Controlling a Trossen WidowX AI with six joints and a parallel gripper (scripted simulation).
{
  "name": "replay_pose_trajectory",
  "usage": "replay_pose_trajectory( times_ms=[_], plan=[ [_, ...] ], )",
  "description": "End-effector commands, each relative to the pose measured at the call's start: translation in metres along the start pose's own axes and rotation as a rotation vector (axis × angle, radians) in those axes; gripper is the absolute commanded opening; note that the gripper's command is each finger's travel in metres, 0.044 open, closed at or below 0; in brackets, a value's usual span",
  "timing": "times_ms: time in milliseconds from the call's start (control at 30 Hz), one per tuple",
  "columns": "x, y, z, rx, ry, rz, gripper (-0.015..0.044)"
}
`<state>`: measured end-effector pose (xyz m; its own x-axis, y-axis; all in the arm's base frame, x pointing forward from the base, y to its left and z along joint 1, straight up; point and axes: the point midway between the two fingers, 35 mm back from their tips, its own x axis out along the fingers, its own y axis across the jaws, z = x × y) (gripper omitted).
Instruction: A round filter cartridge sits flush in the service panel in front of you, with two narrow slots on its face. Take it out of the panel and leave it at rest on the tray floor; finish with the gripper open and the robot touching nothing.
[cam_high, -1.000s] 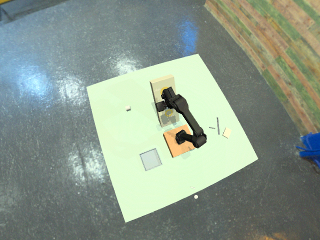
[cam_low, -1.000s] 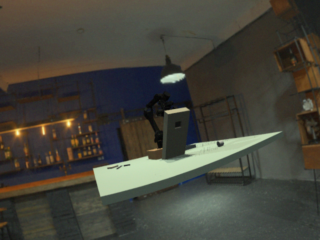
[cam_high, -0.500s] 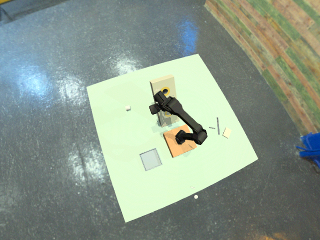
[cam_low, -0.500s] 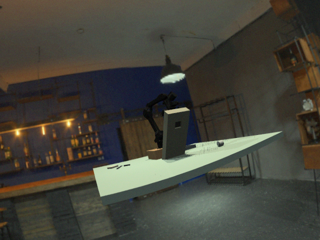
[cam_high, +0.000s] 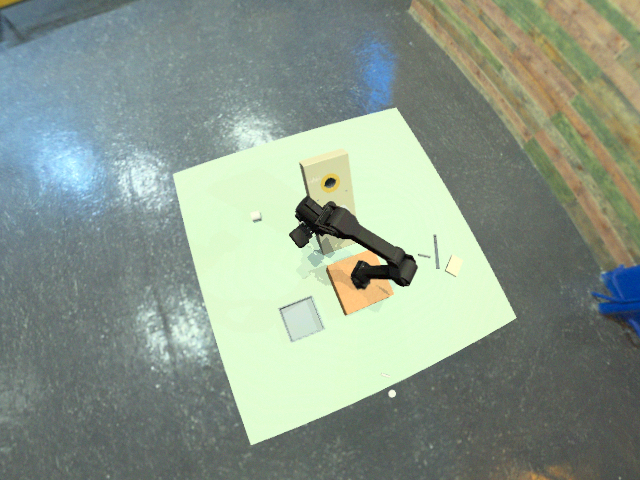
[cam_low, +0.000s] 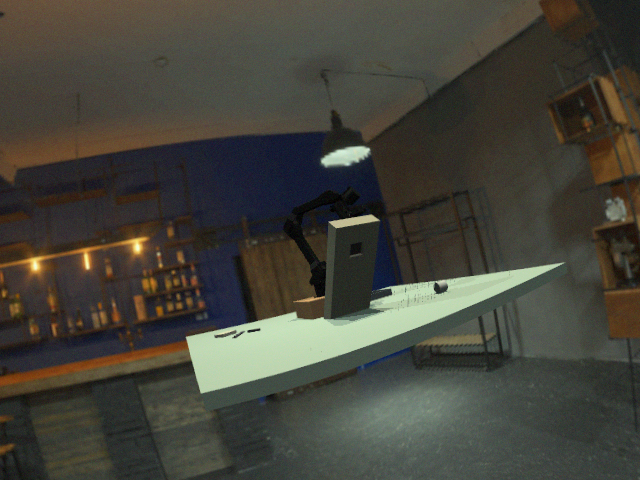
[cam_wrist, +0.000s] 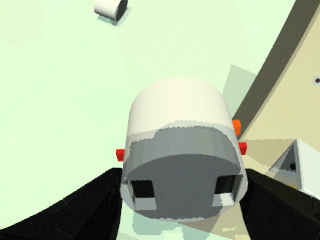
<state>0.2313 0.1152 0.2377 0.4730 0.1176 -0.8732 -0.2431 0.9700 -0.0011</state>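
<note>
The filter cartridge (cam_wrist: 182, 105) is a white cylinder with a grey face, two dark slots and small red and orange tabs on its sides. My gripper (cam_wrist: 182, 179) is shut on it, a black finger at each slot. It is out of the service panel and held above the table. The cream service panel (cam_high: 342, 165) (cam_low: 351, 279) (cam_wrist: 300, 95) stands beside it, with a yellow ring (cam_high: 329, 190) around its dark, empty opening. The shallow grey tray (cam_high: 301, 318) is empty, on the near side of the panel. In the top view the arm hides the fingertips and cartridge.
An orange block (cam_high: 348, 299) lies under the arm's base, between panel and tray. A small white cylinder (cam_high: 255, 215) (cam_low: 440, 286) (cam_wrist: 106, 7) lies left of the panel. Grey rods (cam_high: 436, 253) and a beige block (cam_high: 453, 265) lie to the right.
</note>
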Motion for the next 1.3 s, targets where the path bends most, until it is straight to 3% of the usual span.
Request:
replay_pose_trajectory(
  times_ms=[0, 800, 1267],
  plan=[
    [-0.001, 0.02, -0.005, -0.097, -0.012, 0.06, 0.0],
    [-0.013, 0.126, -0.07, -0.669, -0.028, 0.388, 0.0],
    [0.0, 0.153, -0.1, -0.781, -0.029, 0.454, 0.0]
  ],
)
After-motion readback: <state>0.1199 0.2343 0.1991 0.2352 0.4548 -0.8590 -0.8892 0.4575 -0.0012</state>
